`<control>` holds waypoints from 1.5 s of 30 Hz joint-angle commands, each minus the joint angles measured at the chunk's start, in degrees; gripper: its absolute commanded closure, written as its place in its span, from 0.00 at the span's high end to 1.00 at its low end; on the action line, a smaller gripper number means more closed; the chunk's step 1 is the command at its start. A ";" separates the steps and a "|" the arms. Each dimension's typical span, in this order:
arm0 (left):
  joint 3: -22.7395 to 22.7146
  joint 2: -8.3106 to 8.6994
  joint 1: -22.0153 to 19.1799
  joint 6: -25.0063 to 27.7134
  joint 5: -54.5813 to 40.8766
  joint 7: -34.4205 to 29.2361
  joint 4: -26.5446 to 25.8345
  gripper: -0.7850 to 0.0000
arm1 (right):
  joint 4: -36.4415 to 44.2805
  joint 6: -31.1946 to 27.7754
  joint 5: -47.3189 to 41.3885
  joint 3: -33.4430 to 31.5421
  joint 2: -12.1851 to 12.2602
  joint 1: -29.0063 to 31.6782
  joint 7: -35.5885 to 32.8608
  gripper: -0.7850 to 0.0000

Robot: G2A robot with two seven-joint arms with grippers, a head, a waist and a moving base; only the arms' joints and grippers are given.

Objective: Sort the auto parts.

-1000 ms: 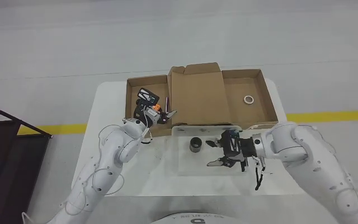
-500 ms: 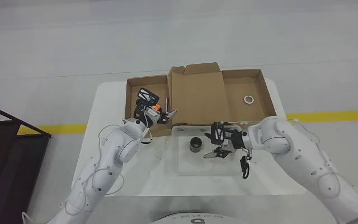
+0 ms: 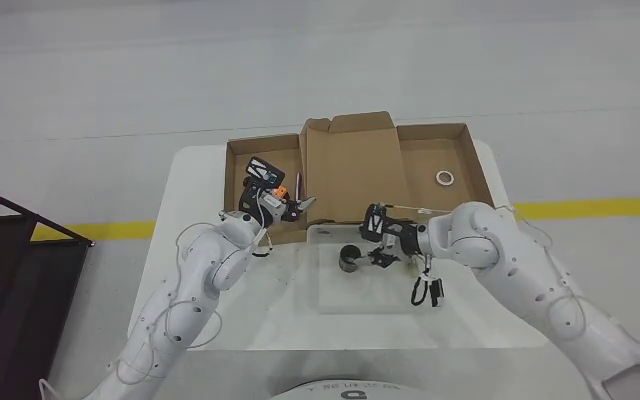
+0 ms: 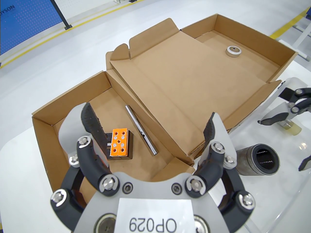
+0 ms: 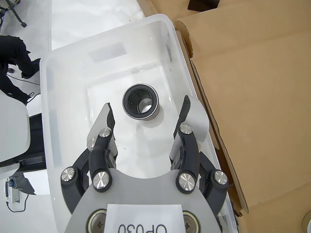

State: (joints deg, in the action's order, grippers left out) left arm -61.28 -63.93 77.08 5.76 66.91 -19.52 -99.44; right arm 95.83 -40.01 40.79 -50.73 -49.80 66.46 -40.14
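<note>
White table [image 3: 190,185] | cardboard box [image 3: 350,170] beside clear bin [image 3: 350,297] | bearing [image 3: 349,259] inside

Steel bearing [image 5: 141,104] with black ends, upright in clear bin [image 5: 46,78]. Orange block [image 4: 119,144] and thin rod [image 4: 141,129] just beside each other in left compartment of box [image 4: 184,78]. Silver ring [image 4: 233,51] flat in right compartment.

I work at a white surface [image 3: 190,190] with rounded corners, standing on a pale grey, glossy floor [image 3: 320,60]. A yellow line [image 3: 580,208] runs along the floor on both sides of it. Farther off, blue panels [image 4: 21,13] stand on black posts [image 4: 57,8]. A dark frame [image 3: 30,280] sits on the floor to my left.
</note>
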 commanded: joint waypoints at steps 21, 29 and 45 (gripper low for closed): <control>0.00 0.00 0.00 0.00 0.00 0.00 0.00 1.00 | -5.88 1.04 -6.00 6.37 -2.96 -6.84 -6.19 0.51; 0.00 0.00 0.00 0.00 0.00 0.00 0.00 1.00 | -8.13 -0.58 -8.67 7.54 -3.61 -8.44 -7.43 0.47; 0.00 0.00 0.00 0.00 0.00 0.00 0.00 1.00 | -9.73 2.06 -7.34 8.61 -4.56 -10.17 -8.07 0.44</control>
State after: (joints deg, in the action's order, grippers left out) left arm -61.28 -63.93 77.08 5.76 66.91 -19.52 -99.44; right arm 86.12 -38.06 33.40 -42.17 -54.33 56.36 -48.07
